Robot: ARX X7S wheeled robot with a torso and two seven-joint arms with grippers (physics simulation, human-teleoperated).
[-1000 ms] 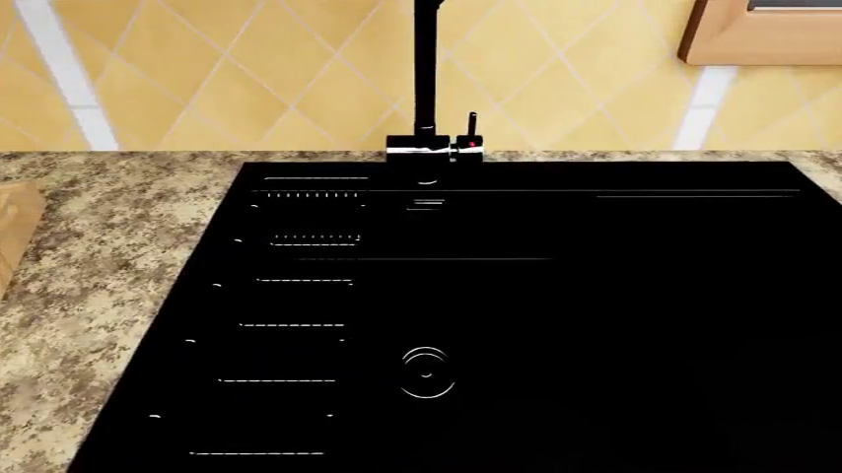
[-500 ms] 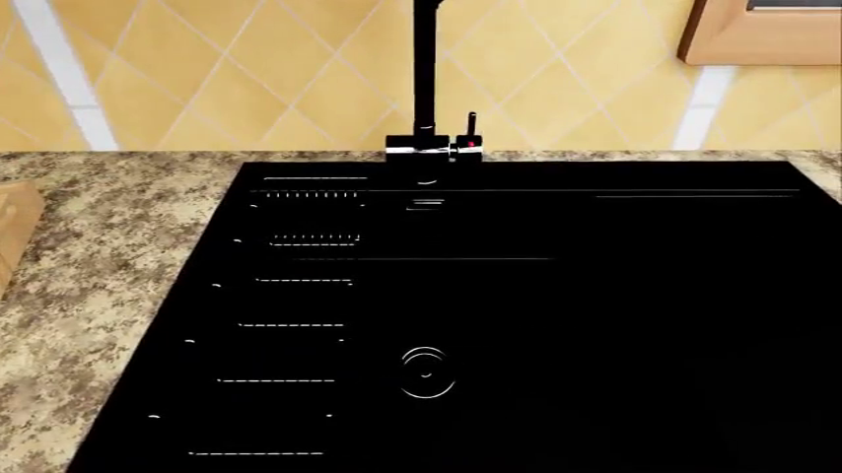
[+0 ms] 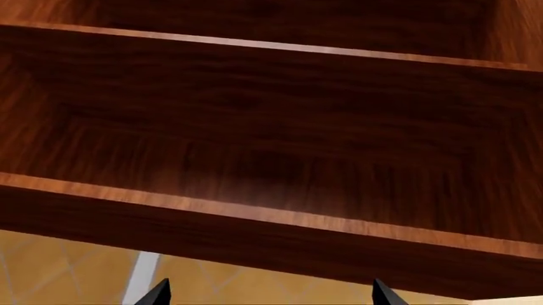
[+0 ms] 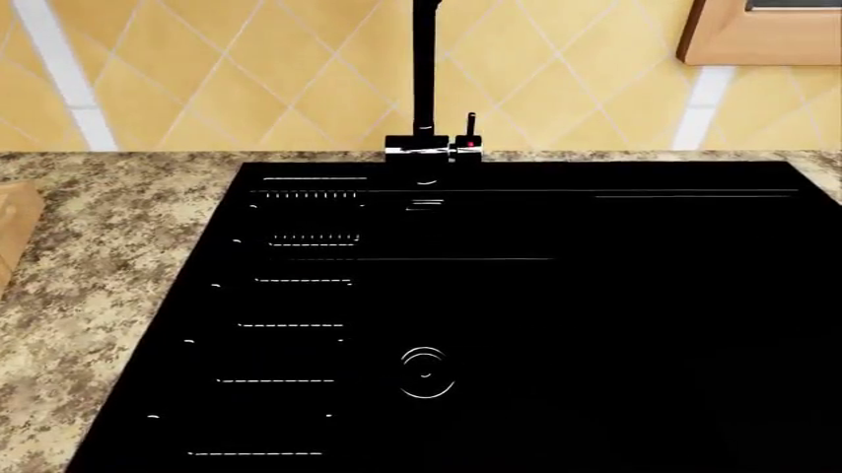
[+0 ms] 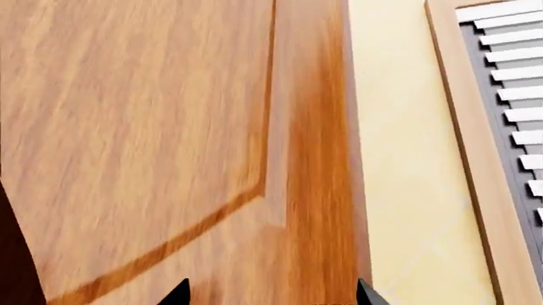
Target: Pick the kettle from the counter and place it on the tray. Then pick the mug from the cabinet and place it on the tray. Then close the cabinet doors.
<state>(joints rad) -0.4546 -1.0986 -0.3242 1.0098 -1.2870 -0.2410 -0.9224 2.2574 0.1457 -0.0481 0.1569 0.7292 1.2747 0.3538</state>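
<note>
In the head view, the flat black sink (image 4: 526, 325) is filling most of the frame, set into the speckled granite bench (image 4: 93, 266), which is showing along the nine o'clock side and in a thin strip behind. A round drain (image 4: 428, 372) is sitting in the sink near six o'clock. At the far rim, near twelve o'clock, a black faucet (image 4: 425, 79) is rising in front of the yellow tiled wall (image 4: 237, 69). A light wooden edge (image 4: 11, 236) is poking in at nine o'clock; it may be the tray, though too little is showing to be sure. The kettle and mug are appearing in none of the views.

The left end effector (image 3: 266, 293) is pointing at dark wooden cabinet shelves (image 3: 254, 216), its two tips spread apart and gripping nothing. The right end effector (image 5: 269, 293) is facing a light wooden cabinet door (image 5: 152, 140), its tips likewise apart and empty, with a louvred window (image 5: 509, 95) beyond.
</note>
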